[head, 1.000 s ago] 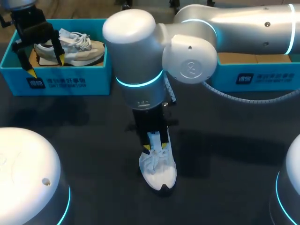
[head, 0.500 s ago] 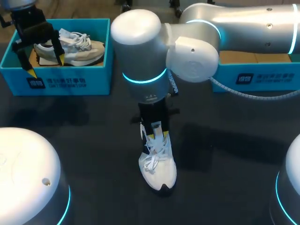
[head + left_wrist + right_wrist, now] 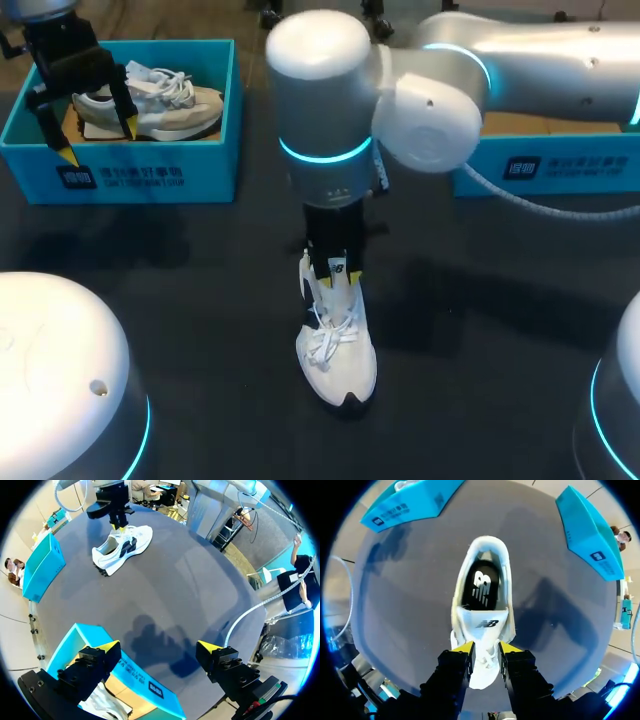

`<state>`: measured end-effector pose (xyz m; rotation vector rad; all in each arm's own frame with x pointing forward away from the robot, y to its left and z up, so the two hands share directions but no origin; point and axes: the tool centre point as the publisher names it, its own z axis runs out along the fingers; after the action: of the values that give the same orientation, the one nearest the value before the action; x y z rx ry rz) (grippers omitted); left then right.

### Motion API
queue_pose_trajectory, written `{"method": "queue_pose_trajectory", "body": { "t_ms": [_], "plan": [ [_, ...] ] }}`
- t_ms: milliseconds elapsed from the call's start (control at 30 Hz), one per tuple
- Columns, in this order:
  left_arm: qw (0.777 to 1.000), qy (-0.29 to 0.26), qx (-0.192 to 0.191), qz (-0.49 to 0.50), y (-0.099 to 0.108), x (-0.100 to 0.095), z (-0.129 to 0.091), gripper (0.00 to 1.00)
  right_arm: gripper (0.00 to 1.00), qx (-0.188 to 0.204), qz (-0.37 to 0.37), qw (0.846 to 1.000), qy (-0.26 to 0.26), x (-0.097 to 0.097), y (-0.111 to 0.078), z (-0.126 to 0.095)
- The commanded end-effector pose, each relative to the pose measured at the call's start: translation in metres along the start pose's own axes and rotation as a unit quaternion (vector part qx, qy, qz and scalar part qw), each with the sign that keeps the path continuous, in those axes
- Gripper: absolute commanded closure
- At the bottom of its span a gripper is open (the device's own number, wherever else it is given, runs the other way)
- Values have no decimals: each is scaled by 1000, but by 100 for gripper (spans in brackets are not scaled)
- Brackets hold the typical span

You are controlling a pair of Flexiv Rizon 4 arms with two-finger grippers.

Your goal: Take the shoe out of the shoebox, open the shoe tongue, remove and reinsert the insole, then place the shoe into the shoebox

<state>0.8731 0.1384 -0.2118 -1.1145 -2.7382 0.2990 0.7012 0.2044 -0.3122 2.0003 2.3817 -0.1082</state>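
Note:
A white shoe [image 3: 338, 362] stands on the dark table near the middle, toe toward the front edge. My right gripper [image 3: 335, 282] comes down over its laces and is shut on the shoe tongue [image 3: 484, 624], which lies back toward the heel. Past the tongue, the black insole [image 3: 480, 587] shows inside the shoe [image 3: 481, 555]. My left gripper [image 3: 98, 140] hangs open over the front wall of the left blue shoebox [image 3: 150, 178], empty. From the left wrist view the left gripper [image 3: 159, 647] has the box wall [image 3: 135, 677] under it and the white shoe [image 3: 122, 547] far ahead.
A beige and white shoe [image 3: 160, 100] lies in the left shoebox. A second blue box [image 3: 550, 165] sits at the back right, partly behind my right arm. Both boxes [image 3: 405, 502] [image 3: 590, 530] lie ahead of the right gripper.
My right gripper has drawn back from the shoe's laces toward its heel and brought the tongue back with it. The right arm shifted right. The left arm has not moved.

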Motion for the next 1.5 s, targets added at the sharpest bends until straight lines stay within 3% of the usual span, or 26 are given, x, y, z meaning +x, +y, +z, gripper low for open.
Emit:
{"method": "queue_pose_trajectory", "body": {
  "t_ms": [33,233,333,500,667,700,800,833,867,967,1033,1067,1367,1400,1467,1500],
  "plan": [
    [1000,1,-1,0,1,0,-1,0,69,-1,-10,1000,-21,7,8,1],
    [1000,1,-1,0,1,0,-1,0,68,-15,-28,999,6,-8,24,30],
    [1000,1,-1,0,1,0,-1,0,67,-23,-34,999,14,-8,29,33],
    [1000,1,-1,0,1,0,-1,0,68,-24,-64,998,-6,-6,30,8],
    [1000,1,-1,0,1,0,-1,0,68,-49,-179,983,-2,-15,31,-20],
    [1000,1,-1,0,1,0,-1,0,68,-29,-206,978,-13,-16,35,-27],
    [1000,1,-1,0,1,0,-1,0,52,-38,-341,939,-10,-17,43,-37],
    [1000,1,-1,0,1,0,-1,0,25,-44,-380,924,-6,-18,46,-40],
    [1000,1,-1,0,1,0,-1,0,4,-40,-396,917,-5,-21,48,-41],
    [1000,1,-1,0,1,0,-1,0,0,-48,-496,867,-3,-24,55,-42],
    [1000,1,-1,0,1,0,-1,0,0,-66,-607,792,-18,-22,59,-42],
    [1000,1,-1,0,1,0,-1,0,0,-82,-634,769,-3,-21,60,-41],
    [1000,1,-1,0,1,0,-1,0,0,-82,-634,769,-3,-21,60,-41],
    [1000,1,-1,0,1,0,-1,0,0,-58,-644,763,-3,-17,67,-37],
    [1000,1,-1,0,1,0,-1,0,0,-64,-671,739,-15,-14,75,-33],
    [1000,1,-1,0,1,0,-1,0,0,-56,-675,736,-17,-14,80,-31]
  ]
}}
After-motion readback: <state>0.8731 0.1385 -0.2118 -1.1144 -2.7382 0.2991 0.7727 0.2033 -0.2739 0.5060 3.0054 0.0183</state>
